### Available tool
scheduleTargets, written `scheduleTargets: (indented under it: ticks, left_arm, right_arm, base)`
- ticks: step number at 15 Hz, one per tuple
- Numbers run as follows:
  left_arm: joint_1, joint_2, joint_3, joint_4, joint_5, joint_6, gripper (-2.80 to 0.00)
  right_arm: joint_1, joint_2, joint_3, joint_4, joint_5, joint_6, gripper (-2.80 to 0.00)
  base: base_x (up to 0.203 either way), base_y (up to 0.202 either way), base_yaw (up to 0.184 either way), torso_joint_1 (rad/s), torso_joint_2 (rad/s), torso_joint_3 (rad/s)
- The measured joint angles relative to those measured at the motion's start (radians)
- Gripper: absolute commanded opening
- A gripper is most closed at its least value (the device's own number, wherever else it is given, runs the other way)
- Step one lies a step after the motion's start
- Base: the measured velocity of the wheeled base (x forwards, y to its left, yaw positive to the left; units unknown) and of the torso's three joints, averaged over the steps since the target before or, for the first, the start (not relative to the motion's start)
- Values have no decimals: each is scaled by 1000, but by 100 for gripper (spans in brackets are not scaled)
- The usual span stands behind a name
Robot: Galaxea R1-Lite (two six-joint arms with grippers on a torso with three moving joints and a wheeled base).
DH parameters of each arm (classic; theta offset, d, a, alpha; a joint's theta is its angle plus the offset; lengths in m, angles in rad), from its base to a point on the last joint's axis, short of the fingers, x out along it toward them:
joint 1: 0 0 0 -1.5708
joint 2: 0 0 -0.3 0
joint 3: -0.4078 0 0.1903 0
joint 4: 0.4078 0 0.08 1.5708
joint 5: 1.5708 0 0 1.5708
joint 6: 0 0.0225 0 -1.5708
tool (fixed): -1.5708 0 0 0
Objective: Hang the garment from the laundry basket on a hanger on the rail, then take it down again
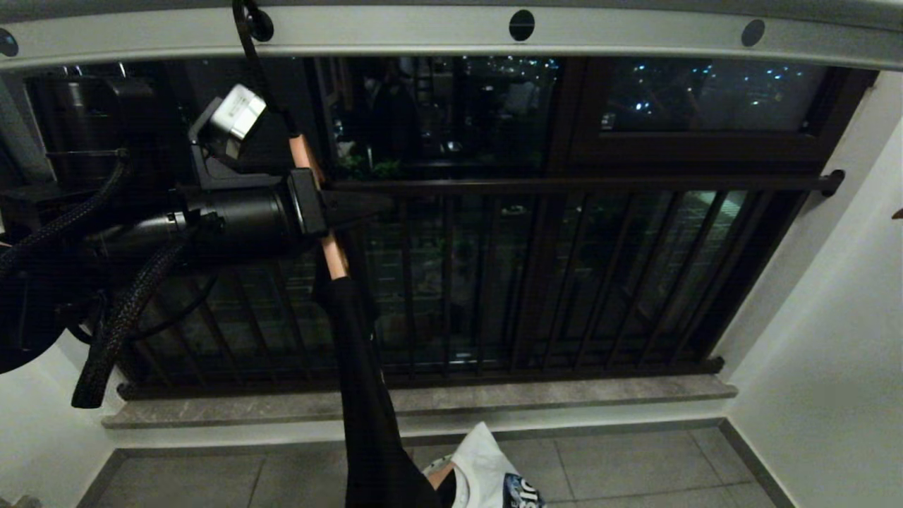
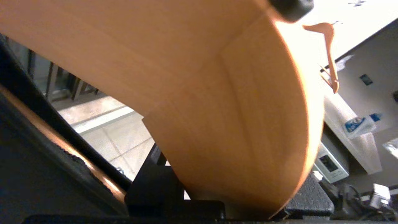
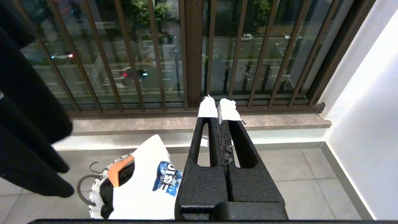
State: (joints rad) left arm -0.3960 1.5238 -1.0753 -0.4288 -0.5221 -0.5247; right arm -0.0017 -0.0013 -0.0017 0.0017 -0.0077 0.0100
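- Pale grey-white holed metal rail [image 1: 423, 32], frame top: orange wooden hanger [image 1: 331, 250] hooked on, black garment [image 1: 370, 416] draped.
- Left gripper [image 1: 331, 212], left of centre: clamps hanger.
- Right gripper [image 3: 220, 107]: closed, empty.
- Round white-rimmed laundry basket [image 3: 93, 199], bottom: holds white shirt [image 3: 146, 183].
- Removal seemingly remains.

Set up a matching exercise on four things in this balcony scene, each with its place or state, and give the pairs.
1. left gripper
2. right gripper
3. black garment
4. laundry basket

A. on the floor, holding a white printed shirt
B. shut, empty
C. clamped on the wooden hanger
D. hanging below the rail

Pairs: 1-C, 2-B, 3-D, 4-A
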Motion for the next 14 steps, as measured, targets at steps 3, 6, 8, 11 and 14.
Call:
scheduleTargets:
  ticks: [3, 6, 8, 11, 14]
  left_arm:
    - [-17, -39, -6, 7, 1, -1, -280]
    - [-57, -88, -29, 52, 4, -3, -280]
    - [-83, -126, -60, 127, 7, -2, -280]
    - [-111, -187, -108, 258, 12, -1, -280]
    - [-117, -254, -135, 384, 14, 0, -280]
  right_arm:
    - [0, 0, 0, 0, 0, 1, -280]
    - [0, 0, 0, 0, 0, 0, -280]
    - [0, 0, 0, 0, 0, 1, -280]
    - [0, 0, 0, 0, 0, 1, -280]
    - [0, 0, 0, 0, 0, 0, -280]
  base:
    - [0, 0, 0, 0, 0, 0]
    - [0, 0, 0, 0, 0, 0]
    - [0, 0, 0, 0, 0, 0]
    - [0, 0, 0, 0, 0, 0]
    - [0, 0, 0, 0, 0, 0]
